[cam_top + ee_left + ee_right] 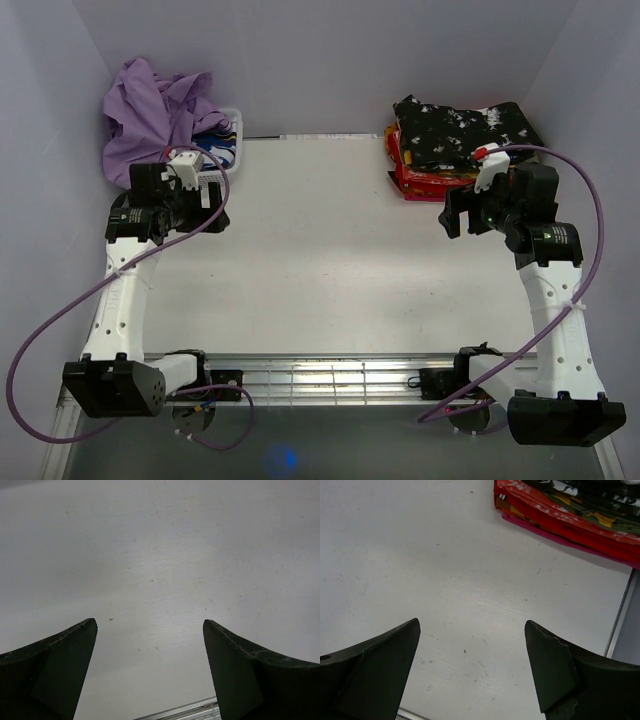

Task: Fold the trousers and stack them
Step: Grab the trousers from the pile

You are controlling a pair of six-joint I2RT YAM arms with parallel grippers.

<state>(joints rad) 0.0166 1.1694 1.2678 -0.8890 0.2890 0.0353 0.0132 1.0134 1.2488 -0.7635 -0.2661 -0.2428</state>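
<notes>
A lab robot cell: 2 arms (120,300) bolted to a metal rail (320,378) at a white table (330,260). Plain pale walls (330,60) box it in, close beyond the left gripper (150,630) and right gripper (472,627). Purple cables (62,318) loop loose.

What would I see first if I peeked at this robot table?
First the big purple heap of cloth, spilling from a white basket at the far left corner of the table. Then the neat stack of folded trousers at the far right, black with white specks on top, red beneath. The left gripper and right gripper hang open over bare table.
</notes>
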